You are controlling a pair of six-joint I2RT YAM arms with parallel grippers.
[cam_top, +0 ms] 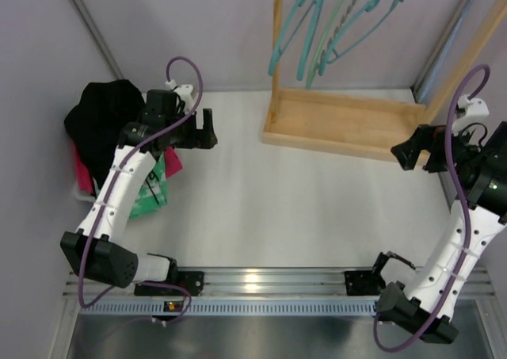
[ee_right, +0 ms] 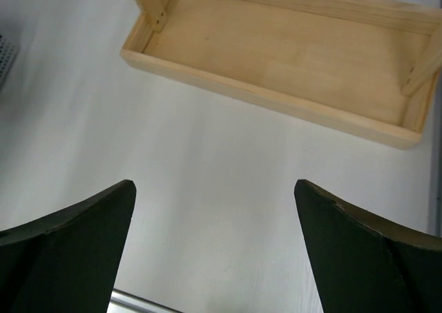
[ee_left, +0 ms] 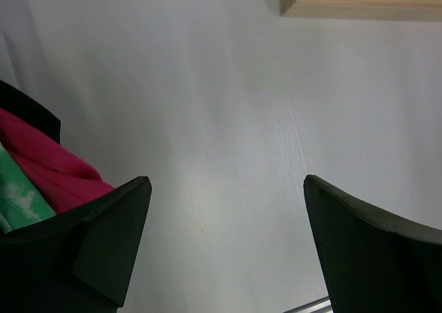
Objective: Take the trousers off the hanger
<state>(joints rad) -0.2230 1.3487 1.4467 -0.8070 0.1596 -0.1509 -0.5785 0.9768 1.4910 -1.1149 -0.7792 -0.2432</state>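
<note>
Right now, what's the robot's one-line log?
left jaws open, empty | right jaws open, empty | trousers heaped far left, not held

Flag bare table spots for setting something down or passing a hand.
Free: the wide table middle, between the left hand, the wooden rack base and the front rail. Crowded: far left, where black trousers, pink cloth and green cloth pile under the left arm.

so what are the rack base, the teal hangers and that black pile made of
Rack base: pale bare-looking wood, grain and plank joints visible. Teal hangers: smooth, evenly coloured, probably plastic. Black pile: soft matte cloth, slumped in folds; fibre type cannot be told.
</note>
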